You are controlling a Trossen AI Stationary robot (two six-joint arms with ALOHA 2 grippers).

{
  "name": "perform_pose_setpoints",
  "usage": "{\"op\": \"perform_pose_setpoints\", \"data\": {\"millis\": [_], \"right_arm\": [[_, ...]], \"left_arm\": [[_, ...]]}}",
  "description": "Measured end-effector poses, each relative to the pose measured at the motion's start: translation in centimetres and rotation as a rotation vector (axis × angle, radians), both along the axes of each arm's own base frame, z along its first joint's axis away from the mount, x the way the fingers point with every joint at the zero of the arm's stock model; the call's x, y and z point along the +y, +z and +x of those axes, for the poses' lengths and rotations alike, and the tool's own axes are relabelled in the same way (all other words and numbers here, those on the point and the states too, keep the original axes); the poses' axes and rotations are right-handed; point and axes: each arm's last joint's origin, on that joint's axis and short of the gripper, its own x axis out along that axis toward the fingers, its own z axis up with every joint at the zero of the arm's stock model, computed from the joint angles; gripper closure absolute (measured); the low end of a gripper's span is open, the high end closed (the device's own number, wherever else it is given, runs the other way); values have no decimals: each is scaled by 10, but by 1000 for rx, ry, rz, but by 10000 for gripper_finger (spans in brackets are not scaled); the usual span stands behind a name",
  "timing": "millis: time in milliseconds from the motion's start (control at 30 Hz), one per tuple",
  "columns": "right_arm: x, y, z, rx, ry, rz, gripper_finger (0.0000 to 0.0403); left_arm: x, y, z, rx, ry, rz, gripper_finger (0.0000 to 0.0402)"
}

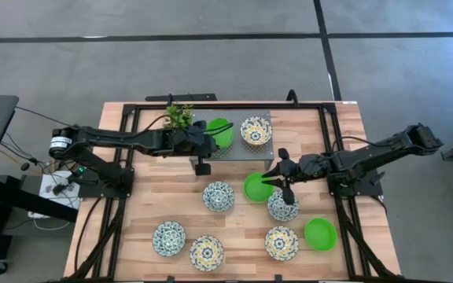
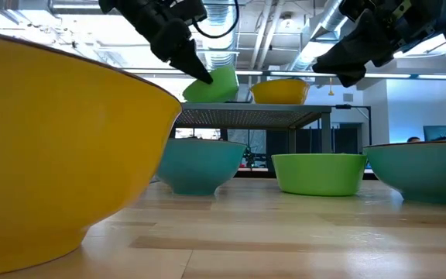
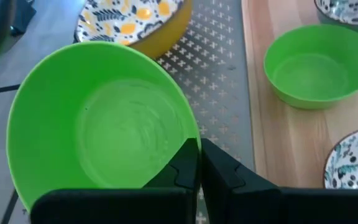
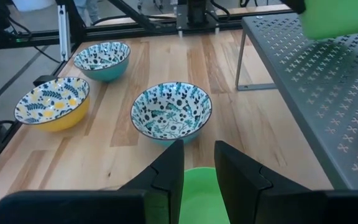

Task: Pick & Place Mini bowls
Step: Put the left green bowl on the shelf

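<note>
The left tool [image 3: 199, 163] is clamped on the rim of an empty green bowl [image 3: 101, 118], holding it tilted over the grey perforated stand [image 1: 233, 148], just beside a yellow-patterned bowl [image 1: 255, 131] that sits empty on the stand. The right tool [image 4: 197, 163] has its fingers apart in the air, well above a second empty green bowl [image 1: 256, 187] on the wooden worktop [image 1: 148, 196]. A third green bowl [image 1: 320, 233] and five patterned bowls, among them a blue-patterned one [image 1: 219, 196], lie spread empty across the worktop.
</note>
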Motion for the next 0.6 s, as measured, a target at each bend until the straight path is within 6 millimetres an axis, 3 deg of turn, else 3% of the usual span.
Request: {"op": "perform_pose_setpoints", "data": {"millis": [600], "right_arm": [[0, -1, 0, 6, 1, -1, 317]], "left_arm": [[8, 1, 0, -20, 19, -15, 366]]}}
